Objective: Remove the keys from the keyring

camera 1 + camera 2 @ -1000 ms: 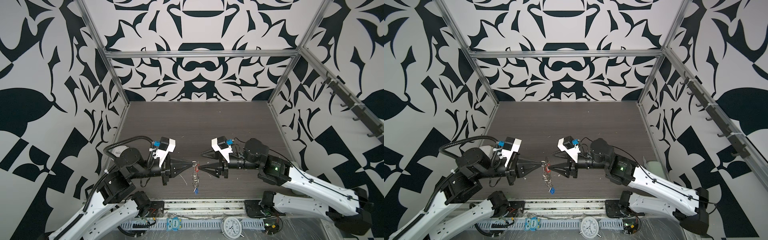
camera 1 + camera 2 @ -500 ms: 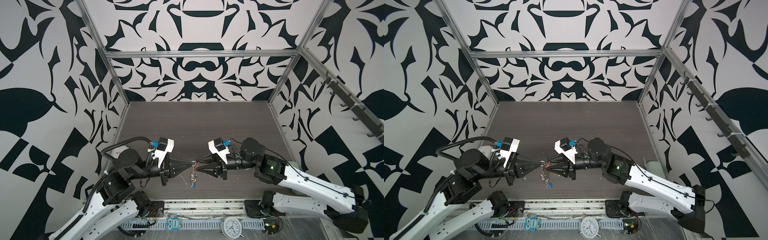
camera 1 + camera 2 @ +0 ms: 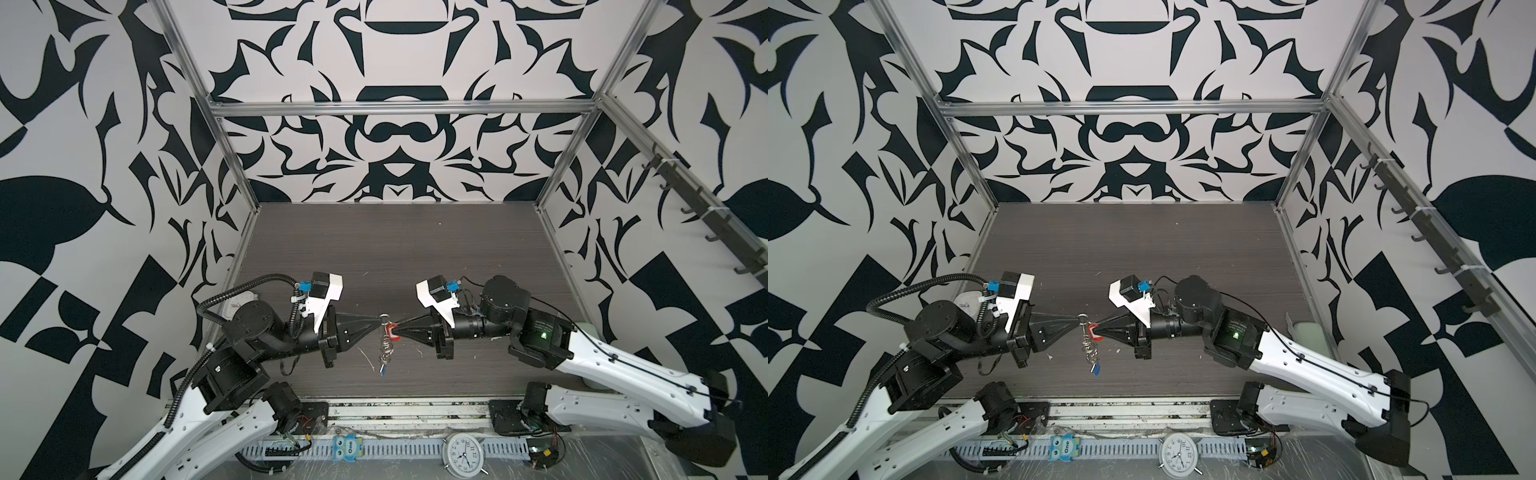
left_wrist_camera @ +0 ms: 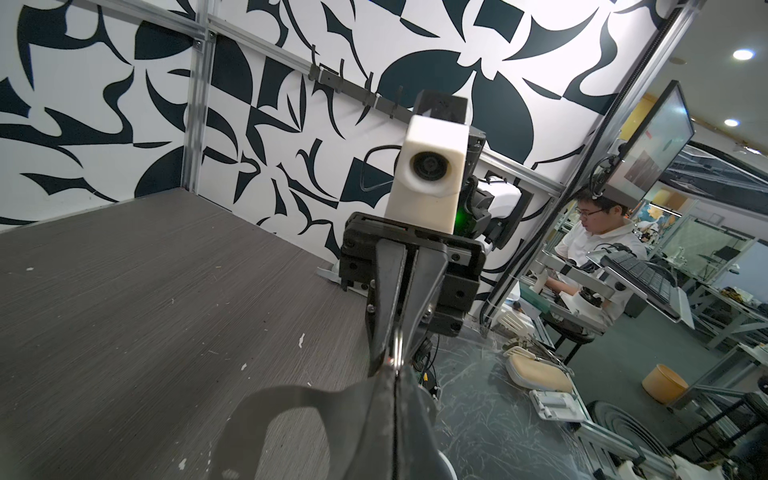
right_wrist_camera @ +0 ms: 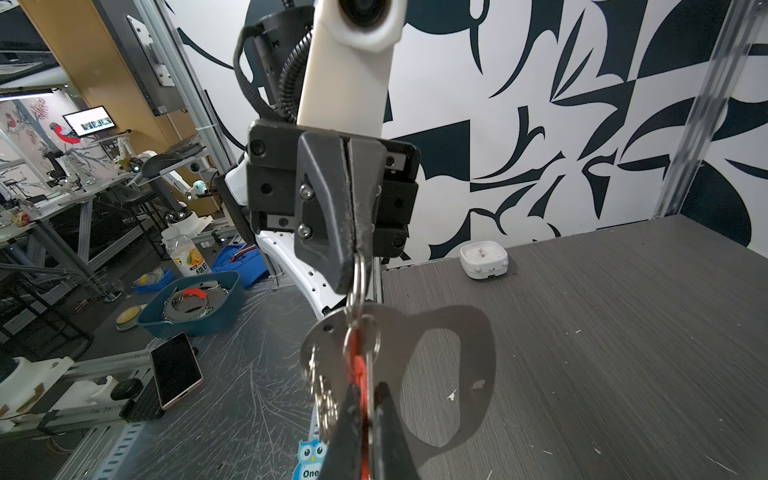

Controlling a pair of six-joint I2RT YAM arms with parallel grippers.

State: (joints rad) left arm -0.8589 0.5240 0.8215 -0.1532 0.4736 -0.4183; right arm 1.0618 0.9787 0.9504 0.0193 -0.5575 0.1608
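Found the left hand (image 3: pixel 380 328) pressed shut on a small silver metal ring (image 3: pixel 385 319) at the top of a hanging bunch. Found the right hand (image 3: pixel 397 331) pinching the oblong red-orange plastic tag (image 3: pixel 391 332), its tip nearly meeting the left, both raised above the dark wood-grain desk (image 3: pixel 395 249). Saw the keyring (image 3: pixel 386 348), here a short string of silver metal clips and rings, dangling straight down between the two hands, with the oblong blue plastic tag (image 3: pixel 382 370) lowest. Saw that that tag cleared the desk. Could not make out any grey strap, nor tell the small silver metal keys from the clips in the blurred tangle of the right wrist view.

Judged the bunch light, rigid in each piece yet loose at every joint, so prone to swing and twist. Judged the bare metal thin and slippery. Judged the flat plastic tags the surest purchase, gripped across the broad faces, with the ring held edge-on as anchor. Expected a hard pull to slip the tag sooner than open a clip.
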